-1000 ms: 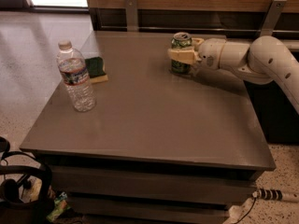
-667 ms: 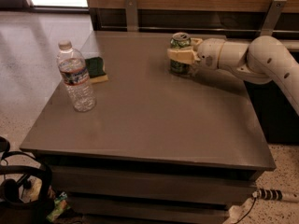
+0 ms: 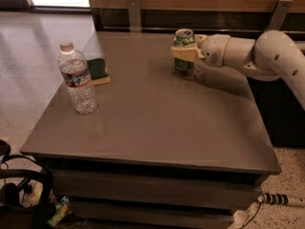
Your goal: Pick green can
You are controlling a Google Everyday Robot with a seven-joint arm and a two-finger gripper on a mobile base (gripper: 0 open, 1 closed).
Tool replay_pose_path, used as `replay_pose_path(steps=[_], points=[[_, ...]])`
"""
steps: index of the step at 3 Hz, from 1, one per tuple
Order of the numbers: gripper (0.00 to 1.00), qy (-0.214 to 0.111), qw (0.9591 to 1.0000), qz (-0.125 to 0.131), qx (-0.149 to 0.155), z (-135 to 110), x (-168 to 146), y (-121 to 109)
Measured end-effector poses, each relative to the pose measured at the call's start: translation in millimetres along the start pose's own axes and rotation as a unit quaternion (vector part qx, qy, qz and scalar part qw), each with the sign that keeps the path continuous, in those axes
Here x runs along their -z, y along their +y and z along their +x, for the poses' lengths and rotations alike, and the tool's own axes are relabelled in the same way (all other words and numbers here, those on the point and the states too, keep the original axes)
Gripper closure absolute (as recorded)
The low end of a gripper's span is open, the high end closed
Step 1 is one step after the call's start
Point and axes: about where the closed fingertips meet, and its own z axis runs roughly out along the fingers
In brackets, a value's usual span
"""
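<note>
A broad grey-brown table (image 3: 152, 128) fills most of the room in front of me, and everything else sits on it or beside it. From beyond the table's right edge a thick white robot arm (image 3: 267, 56) reaches in over the far right part of the top, its wrist pointing toward the table's left side.

Near the table's left edge stands a clear plastic water bottle (image 3: 77, 80), upright, with a white cap and a coloured label round its middle.

The green can (image 3: 183, 67) stands upright close to the table's far edge, a little right of its middle, silver top and pull tab showing. I cannot tell whether its base rests on the table or hangs just clear of it. The claw (image 3: 182, 50) is clamped around the can at mid-height, one tan finger (image 3: 186, 53) crossing the side of the can that faces me.

A flat green-and-yellow sponge (image 3: 97, 69) lies on the table just behind the bottle, toward the far left corner, well apart from the can.
</note>
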Motion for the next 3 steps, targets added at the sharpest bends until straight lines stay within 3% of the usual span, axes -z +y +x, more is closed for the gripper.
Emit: replay_pose_path(steps=[3], points=[[1.00,-0.006,0.9942,0.049,0.095,-76,48,2]])
